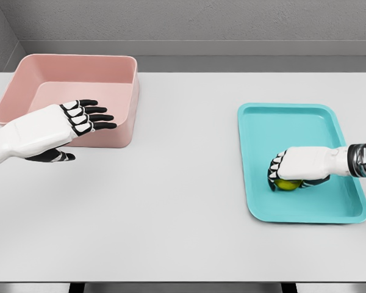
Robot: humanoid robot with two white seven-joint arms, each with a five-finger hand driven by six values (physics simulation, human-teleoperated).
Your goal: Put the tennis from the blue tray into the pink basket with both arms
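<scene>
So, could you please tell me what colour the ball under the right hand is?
Yellow-green: the tennis ball peeks out beneath the right hand in the head view.

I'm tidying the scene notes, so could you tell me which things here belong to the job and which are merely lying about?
Job: tennis ball, blue tray, pink basket, right hand on the ball, left hand open by the basket.
Lying about: nothing; only the white table beneath.

Bare table (183,201) lies between blue tray (348,210) and pink basket (127,122), whose near wall the left hand (67,125) fronts.
</scene>
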